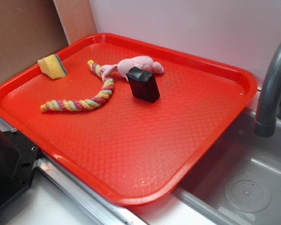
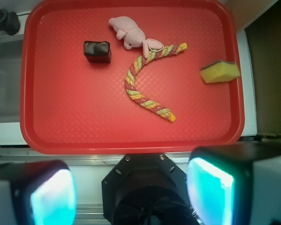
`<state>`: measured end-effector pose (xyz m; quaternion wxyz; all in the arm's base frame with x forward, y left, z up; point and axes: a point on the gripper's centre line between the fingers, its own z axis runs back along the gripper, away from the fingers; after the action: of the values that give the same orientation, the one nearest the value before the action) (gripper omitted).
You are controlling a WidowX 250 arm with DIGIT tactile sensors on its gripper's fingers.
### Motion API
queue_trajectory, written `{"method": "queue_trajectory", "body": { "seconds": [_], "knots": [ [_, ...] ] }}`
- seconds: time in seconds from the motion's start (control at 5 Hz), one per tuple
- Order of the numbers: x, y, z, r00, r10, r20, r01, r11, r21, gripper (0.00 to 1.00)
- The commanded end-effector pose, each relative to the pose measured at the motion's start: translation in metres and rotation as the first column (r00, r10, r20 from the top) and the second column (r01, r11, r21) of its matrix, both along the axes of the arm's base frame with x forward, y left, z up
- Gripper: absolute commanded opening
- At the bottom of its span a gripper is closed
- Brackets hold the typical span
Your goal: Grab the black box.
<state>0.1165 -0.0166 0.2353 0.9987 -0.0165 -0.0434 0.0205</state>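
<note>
The black box (image 1: pixel 143 84) is a small glossy block standing on the red tray (image 1: pixel 131 140), toward its far middle and just in front of a pink plush toy (image 1: pixel 140 64). In the wrist view the box (image 2: pixel 97 51) sits upper left on the tray (image 2: pixel 75 117). My gripper (image 2: pixel 131 192) hangs high above the tray's near edge, far from the box. It is open, its two fingers (image 2: pixel 51 197) wide apart with nothing between them. The exterior view does not show the gripper.
A striped rope toy (image 1: pixel 84 101) curves left of the box, and a yellow sponge wedge (image 1: pixel 52 66) lies in the tray's far left corner. A grey faucet (image 1: pixel 271 89) and a sink (image 1: pixel 243 187) are at the right. The robot base (image 1: pixel 9 159) sits at the lower left.
</note>
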Motion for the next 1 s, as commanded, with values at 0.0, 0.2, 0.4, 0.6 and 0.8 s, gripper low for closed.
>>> {"method": "queue_trajectory", "body": {
  "seconds": [0.0,0.2,0.4,0.6,0.8],
  "knots": [
    [0.000,0.000,0.000,1.000,0.000,0.000,0.000,1.000,0.000,1.00],
    [0.050,-0.004,-0.015,0.979,-0.198,0.048,0.190,0.973,0.133,1.00],
    [0.098,-0.013,-0.023,0.887,-0.433,0.160,0.398,0.893,0.209,1.00],
    [0.130,-0.026,-0.049,0.733,-0.633,0.247,0.586,0.773,0.241,1.00],
    [0.118,-0.026,-0.055,0.573,-0.749,0.332,0.769,0.632,0.099,1.00]
  ]
}}
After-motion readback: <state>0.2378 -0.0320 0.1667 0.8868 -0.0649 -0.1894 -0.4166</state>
